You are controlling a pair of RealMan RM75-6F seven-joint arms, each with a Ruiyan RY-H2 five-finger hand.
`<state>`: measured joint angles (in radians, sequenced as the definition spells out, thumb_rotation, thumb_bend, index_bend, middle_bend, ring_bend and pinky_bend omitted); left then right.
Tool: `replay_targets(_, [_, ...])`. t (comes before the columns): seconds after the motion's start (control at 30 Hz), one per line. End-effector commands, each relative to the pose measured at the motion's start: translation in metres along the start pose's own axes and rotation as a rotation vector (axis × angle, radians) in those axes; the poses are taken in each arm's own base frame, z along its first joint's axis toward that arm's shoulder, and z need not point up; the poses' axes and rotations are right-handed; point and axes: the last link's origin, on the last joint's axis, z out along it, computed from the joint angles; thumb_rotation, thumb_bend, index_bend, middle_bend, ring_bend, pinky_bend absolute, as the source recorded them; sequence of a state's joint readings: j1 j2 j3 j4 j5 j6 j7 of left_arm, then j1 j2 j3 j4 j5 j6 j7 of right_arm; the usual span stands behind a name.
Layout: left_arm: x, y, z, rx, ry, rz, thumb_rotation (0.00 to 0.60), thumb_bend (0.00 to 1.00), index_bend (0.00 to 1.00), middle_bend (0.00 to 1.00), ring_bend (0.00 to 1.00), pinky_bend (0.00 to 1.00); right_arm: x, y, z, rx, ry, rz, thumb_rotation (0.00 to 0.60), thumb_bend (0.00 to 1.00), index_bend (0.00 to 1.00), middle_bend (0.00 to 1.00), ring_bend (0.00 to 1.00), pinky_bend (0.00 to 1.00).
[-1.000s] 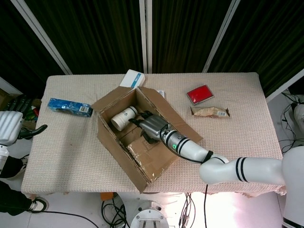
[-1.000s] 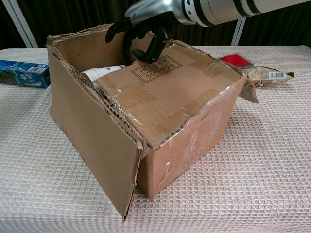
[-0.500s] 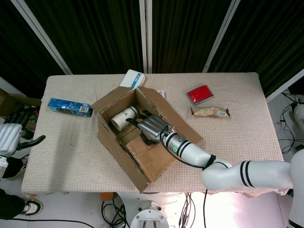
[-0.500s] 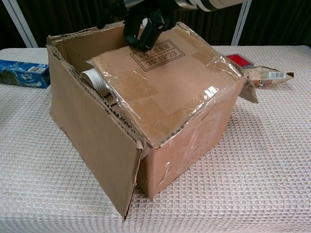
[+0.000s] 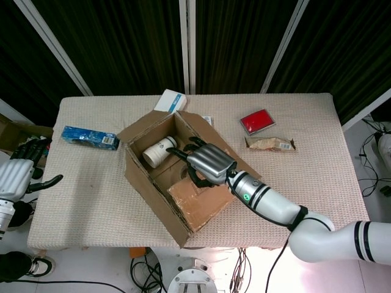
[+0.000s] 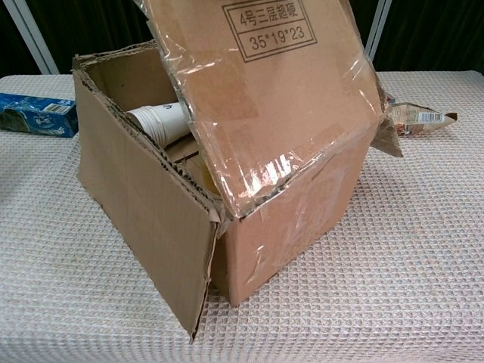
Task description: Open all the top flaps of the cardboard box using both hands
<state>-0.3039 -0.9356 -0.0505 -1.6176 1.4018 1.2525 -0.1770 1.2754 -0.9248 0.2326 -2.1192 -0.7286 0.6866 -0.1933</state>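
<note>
The cardboard box (image 5: 160, 183) stands mid-table, and a white paper cup (image 5: 157, 152) lies inside it. Over the box my right hand (image 5: 208, 162) grips the free edge of the near taped flap (image 5: 198, 206), fingers hooked under it. In the chest view this flap (image 6: 272, 91) stands steeply raised and reaches past the frame's top, so the hand is out of sight there. The cup (image 6: 159, 121) and the box wall (image 6: 291, 219) show below it. One long flap (image 6: 151, 234) hangs down the box's front left side. My left hand (image 5: 24, 170) hovers off the table's left edge, fingers apart and holding nothing.
A blue packet (image 5: 90, 137) lies left of the box. A white and blue carton (image 5: 170, 101) sits behind it. To the right lie a red pouch (image 5: 256, 121) and a snack packet (image 5: 270, 144). The table's near edge runs just below the box.
My right hand has lifted the near flap from almost flat over the box to steeply raised, baring the cup and the inside. The left hand shifted a little beside the table.
</note>
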Motion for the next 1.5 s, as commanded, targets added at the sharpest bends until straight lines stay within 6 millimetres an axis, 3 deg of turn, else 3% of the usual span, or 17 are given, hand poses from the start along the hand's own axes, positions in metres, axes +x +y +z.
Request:
replay_targets(0.03, [-0.002, 0.001, 0.001, 0.004, -0.010, -0.001, 0.000, 0.00, 0.00, 0.08, 0.00, 0.11, 0.006, -0.004, -0.020, 0.021, 0.006, 0.001, 0.600, 0.69, 0.00, 0.70, 0.15, 0.00])
replay_targets(0.33, [-0.006, 0.012, 0.006, -0.014, -0.025, 0.007, 0.000, 0.00, 0.00, 0.08, 0.00, 0.11, 0.013, -0.008, -0.059, 0.046, 0.028, -0.014, 0.600, 0.67, 0.00, 0.69, 0.15, 0.00])
replay_targets(0.87, [-0.009, 0.022, 0.008, -0.030, -0.033, 0.020, 0.000, 0.00, 0.00, 0.08, 0.00, 0.11, 0.000, 0.003, -0.109, 0.056, 0.003, 0.021, 0.600, 0.64, 0.00, 0.68, 0.16, 0.00])
replay_targets(1.07, [-0.013, 0.021, 0.007, -0.027, -0.047, 0.020, 0.000, 0.00, 0.00, 0.08, 0.00, 0.11, -0.014, 0.009, -0.129, 0.060, -0.046, 0.037, 0.600, 0.63, 0.00, 0.68, 0.17, 0.00])
replay_targets(1.33, [-0.015, 0.021, 0.005, -0.033, -0.049, 0.022, 0.000, 0.00, 0.00, 0.08, 0.00, 0.11, -0.011, 0.011, -0.160, 0.103, 0.013, 0.059, 0.600, 0.62, 0.00, 0.67, 0.17, 0.00])
replay_targets(1.43, [-0.016, 0.021, 0.002, -0.034, -0.046, 0.022, 0.000, 0.00, 0.00, 0.08, 0.00, 0.11, -0.009, 0.025, -0.173, 0.075, 0.054, 0.028, 0.600, 0.62, 0.00, 0.57, 0.16, 0.00])
replay_targets(1.5, [-0.017, 0.020, -0.001, -0.035, -0.040, 0.029, 0.000, 0.00, 0.00, 0.08, 0.00, 0.11, -0.012, 0.040, -0.184, 0.018, 0.078, -0.039, 0.600, 0.62, 0.00, 0.39, 0.09, 0.00])
